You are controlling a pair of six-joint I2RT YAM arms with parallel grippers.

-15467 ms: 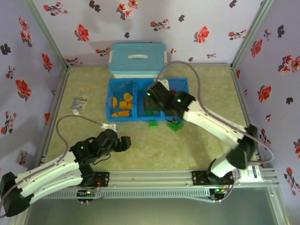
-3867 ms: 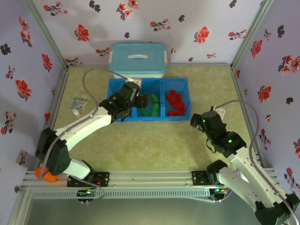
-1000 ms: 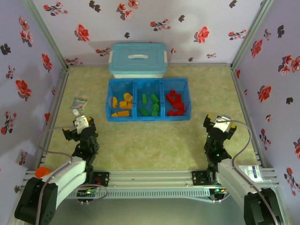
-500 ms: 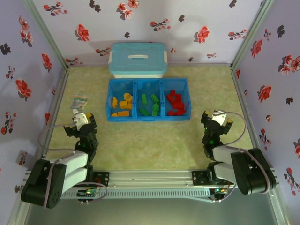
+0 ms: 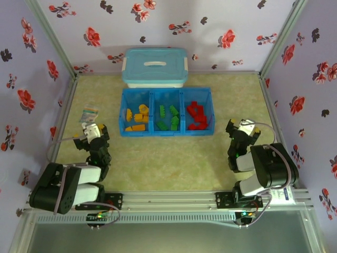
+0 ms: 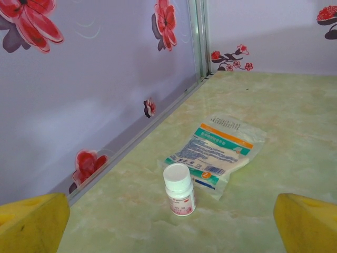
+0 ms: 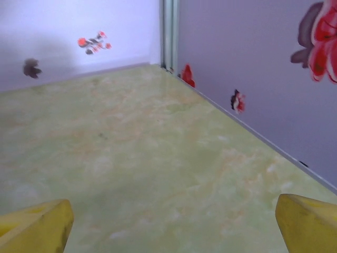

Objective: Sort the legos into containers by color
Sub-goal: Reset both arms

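The bright blue tray [image 5: 167, 133] lies at the middle back of the table. Yellow-orange legos [image 5: 136, 117] fill its left compartment, green legos [image 5: 169, 118] the middle one, red legos [image 5: 196, 116] the right one. My left gripper [image 5: 90, 133] is folded back over its base at the near left, well clear of the tray. In its wrist view it [image 6: 168, 227] is open and holds nothing, its yellow pads [image 6: 31, 221] far apart. My right gripper [image 5: 243, 128] is folded back at the near right, open and holding nothing [image 7: 171, 227] over bare floor.
A light-blue box with a white-handled lid [image 5: 155, 67] stands behind the tray. A printed packet [image 6: 218, 150] and a small white pill bottle [image 6: 179, 188] sit just ahead of the left gripper by the left wall. Flowered walls enclose three sides.
Both arms have drawn back from the tray and folded up over their bases. The green legos that lay in front of the tray now sit in the middle compartment.
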